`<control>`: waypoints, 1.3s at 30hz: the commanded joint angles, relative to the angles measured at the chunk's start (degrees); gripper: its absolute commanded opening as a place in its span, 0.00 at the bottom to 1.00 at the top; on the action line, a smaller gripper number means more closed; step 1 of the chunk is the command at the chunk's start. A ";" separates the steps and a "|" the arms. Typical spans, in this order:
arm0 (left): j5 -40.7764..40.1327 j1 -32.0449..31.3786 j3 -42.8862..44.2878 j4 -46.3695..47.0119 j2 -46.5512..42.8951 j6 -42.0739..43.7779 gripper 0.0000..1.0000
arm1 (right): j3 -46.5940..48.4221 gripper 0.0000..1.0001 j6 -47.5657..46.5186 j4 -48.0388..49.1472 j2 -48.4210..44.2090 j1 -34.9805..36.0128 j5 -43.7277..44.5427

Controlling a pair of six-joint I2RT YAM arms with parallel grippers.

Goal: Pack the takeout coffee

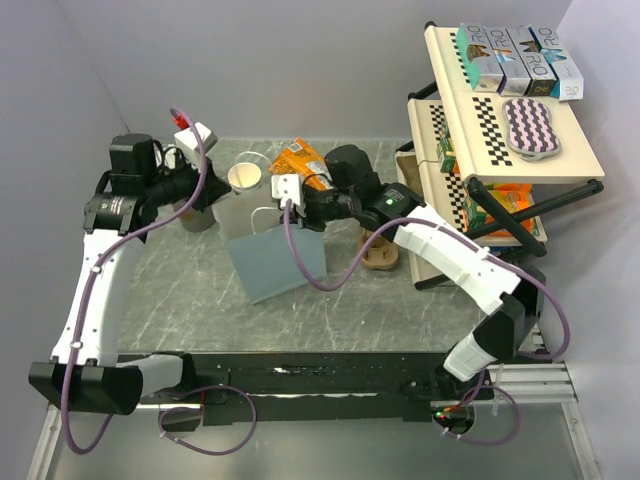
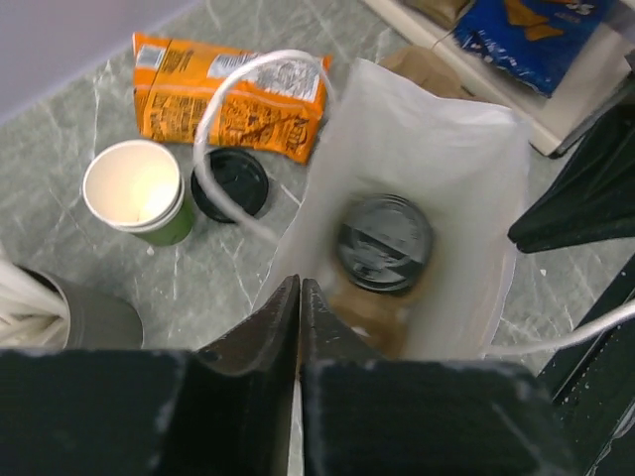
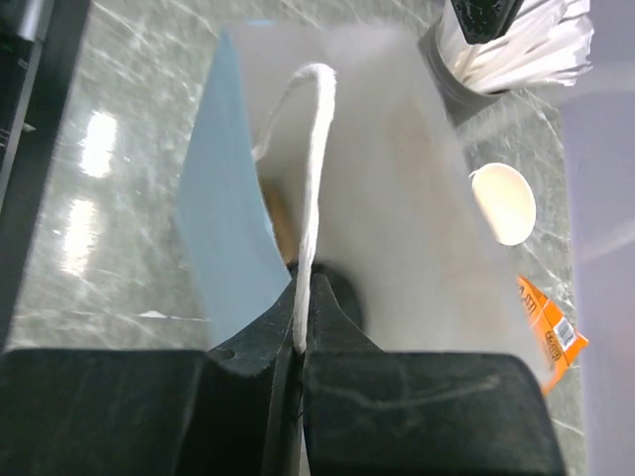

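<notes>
Left wrist view: looks down into open paper bag [image 2: 446, 159]. Shows takeout coffee [image 2: 384, 243] standing on the bag's bottom, black lid up, just beyond left gripper [image 2: 300, 307] and a little to its right, not touching it. Shows that gripper shut and empty by the bag's near rim. Right wrist view: shows right gripper [image 3: 301, 317] clamped on the bag's white cord handle [image 3: 316, 149].

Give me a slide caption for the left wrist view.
Left gripper hovers shut and empty by the rim of the paper bag; the lidded takeout coffee sits inside.
</notes>
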 commanded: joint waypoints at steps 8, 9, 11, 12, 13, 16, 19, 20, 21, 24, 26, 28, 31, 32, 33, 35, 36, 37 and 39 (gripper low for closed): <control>8.27 0.23 1.22 1.53 -1.93 -0.94 0.06 | 1.06 0.00 5.38 -1.20 -6.12 1.54 -1.82; 8.10 0.14 1.22 1.79 -2.19 -1.02 0.07 | 0.61 0.00 5.47 -1.03 -6.30 1.63 -1.47; 7.23 0.14 1.39 1.97 -2.71 -1.11 0.07 | -0.61 0.00 5.56 -0.59 -7.18 2.24 -1.21; 6.87 0.23 1.39 2.41 -2.89 -1.11 0.07 | -0.97 0.00 5.56 -0.32 -7.53 2.60 -0.51; 6.52 0.23 1.48 2.76 -3.41 -1.11 0.08 | -1.24 0.00 5.47 -0.06 -7.97 2.86 -0.24; 5.37 0.14 1.40 3.20 -3.94 -1.02 0.08 | -1.06 0.00 4.68 0.64 -8.15 3.65 1.77; 4.58 0.14 1.05 3.73 -4.03 -0.94 0.08 | -0.71 0.00 3.63 2.31 -7.79 3.74 4.85; 4.41 0.14 0.96 3.82 -4.21 -1.02 0.08 | -0.71 0.00 2.93 3.62 -7.62 3.83 5.56; 3.97 0.23 0.43 4.08 -4.38 -1.02 0.08 | -0.88 0.00 2.66 4.33 -7.53 3.74 6.43; 3.18 0.23 -0.19 4.87 -5.17 -1.03 0.08 | -1.85 0.00 1.60 7.75 -7.36 3.74 8.72; 2.74 0.23 -0.19 4.87 -5.44 -0.94 0.08 | -2.47 0.00 -0.06 8.55 -7.27 3.74 9.52; 1.86 0.23 -0.01 4.61 -5.53 -0.41 0.08 | -2.38 0.00 -0.24 9.78 -6.92 3.74 10.13; 0.46 0.23 -0.19 4.70 -5.97 -0.06 0.10 | -2.47 0.00 -0.33 10.14 -6.74 3.74 10.14; 0.28 0.23 -0.36 4.70 -6.06 0.03 0.10 | -2.64 0.00 -0.16 10.22 -6.74 3.74 9.87; -0.07 0.23 -0.45 4.70 -6.23 0.03 0.10 | -2.91 0.00 0.02 10.14 -6.74 3.66 9.78; -0.43 0.23 -0.63 4.61 -6.32 0.12 0.13 | -3.87 0.00 0.20 9.70 -6.74 3.74 9.96; -0.60 0.23 -0.71 4.52 -6.41 -0.06 0.13 | -4.31 0.00 0.11 9.61 -6.74 3.74 10.39; -0.60 0.23 -0.72 4.52 -6.49 -0.14 0.13 | -5.27 0.00 0.20 9.35 -6.83 3.74 10.92; -0.87 0.23 -0.89 4.52 -6.76 -0.41 0.16 | -6.33 0.02 0.02 9.35 -7.35 3.74 11.89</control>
